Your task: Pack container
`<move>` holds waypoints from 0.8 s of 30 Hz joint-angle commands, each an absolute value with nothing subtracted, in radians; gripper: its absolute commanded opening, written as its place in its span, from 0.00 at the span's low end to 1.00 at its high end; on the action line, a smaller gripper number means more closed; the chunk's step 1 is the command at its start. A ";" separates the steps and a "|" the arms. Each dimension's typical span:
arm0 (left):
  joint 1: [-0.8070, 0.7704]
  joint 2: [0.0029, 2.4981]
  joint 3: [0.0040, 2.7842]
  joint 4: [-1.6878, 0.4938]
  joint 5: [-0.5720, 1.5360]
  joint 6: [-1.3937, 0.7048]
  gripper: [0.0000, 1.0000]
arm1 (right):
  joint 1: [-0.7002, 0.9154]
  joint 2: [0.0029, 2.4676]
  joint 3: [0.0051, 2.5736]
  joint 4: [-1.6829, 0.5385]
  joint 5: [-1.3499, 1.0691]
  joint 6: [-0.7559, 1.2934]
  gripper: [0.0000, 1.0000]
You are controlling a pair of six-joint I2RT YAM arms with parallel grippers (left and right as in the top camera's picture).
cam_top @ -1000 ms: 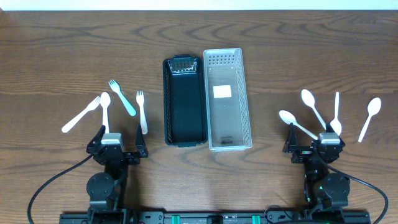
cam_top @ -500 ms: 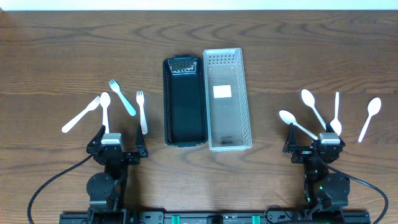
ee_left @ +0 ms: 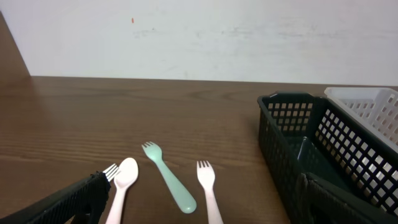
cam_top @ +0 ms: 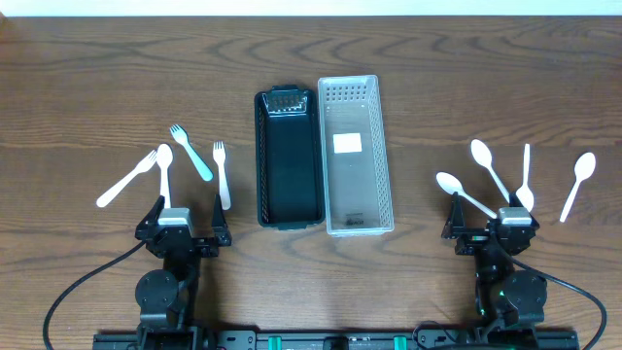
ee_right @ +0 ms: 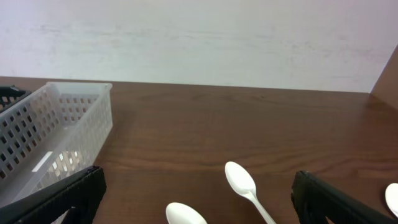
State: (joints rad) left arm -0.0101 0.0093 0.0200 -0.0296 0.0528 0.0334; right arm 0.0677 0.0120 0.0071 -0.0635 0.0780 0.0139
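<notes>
The black rectangular plastic mesh basket [cam_top: 289, 158] lies lengthwise at the centre of the brown wooden table [cam_top: 97, 78] and serves as the reference for all positions below. The translucent white perforated plastic basket [cam_top: 356, 156] lies parallel to it, touching its right long side, with a white rectangular label [cam_top: 347, 144] on its floor. All cutlery lies on the table outside both baskets. To the left of the black basket, in order of distance, lie a short white plastic fork [cam_top: 222, 175], a teal plastic fork [cam_top: 191, 153], a white plastic spoon [cam_top: 164, 170] and a long white plastic fork [cam_top: 126, 179], whose tines sit just beside the spoon's bowl. To the right, well beyond the white basket, lie a first white spoon [cam_top: 465, 194], a second white spoon [cam_top: 489, 165], a third white spoon [cam_top: 526, 170] and a fourth white spoon [cam_top: 577, 185]. The left gripper [cam_top: 187, 212] sits left of the black basket's near end, fingers spread and holding nothing. The right gripper [cam_top: 484, 216] sits on the opposite side, near the first white spoon, fingers likewise spread and empty.
</notes>
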 commanded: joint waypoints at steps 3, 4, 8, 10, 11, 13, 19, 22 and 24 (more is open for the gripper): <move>-0.007 0.005 0.004 -0.067 0.060 0.039 0.98 | 0.067 0.006 0.006 -0.068 0.071 0.003 0.99; -0.007 0.005 0.004 -0.067 0.060 0.039 0.98 | 0.067 0.006 0.006 -0.068 0.071 0.003 0.99; -0.007 0.005 0.004 -0.067 0.056 0.040 0.98 | 0.067 0.006 0.006 -0.068 0.070 0.004 0.99; -0.007 0.005 0.004 -0.067 0.056 0.040 0.98 | 0.067 0.006 0.006 -0.068 0.068 0.006 0.99; -0.007 0.005 0.004 -0.067 0.056 0.040 0.98 | 0.067 0.006 0.006 -0.068 0.059 0.007 0.99; -0.007 0.005 0.004 -0.067 0.057 0.039 0.98 | 0.067 0.006 0.006 -0.071 0.045 0.008 0.99; -0.007 0.005 0.014 -0.077 0.068 -0.063 0.98 | 0.066 0.012 0.006 -0.075 -0.013 0.157 0.99; -0.007 0.018 0.083 -0.201 0.068 -0.124 0.98 | 0.066 0.034 0.023 -0.085 -0.059 0.180 0.99; -0.007 0.051 0.163 -0.290 0.068 -0.134 0.98 | 0.066 0.062 0.075 -0.135 -0.080 0.179 0.99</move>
State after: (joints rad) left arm -0.0101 0.0181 0.0940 -0.2176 0.0570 -0.0715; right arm 0.0677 0.0330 0.0154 -0.0929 -0.0158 0.1295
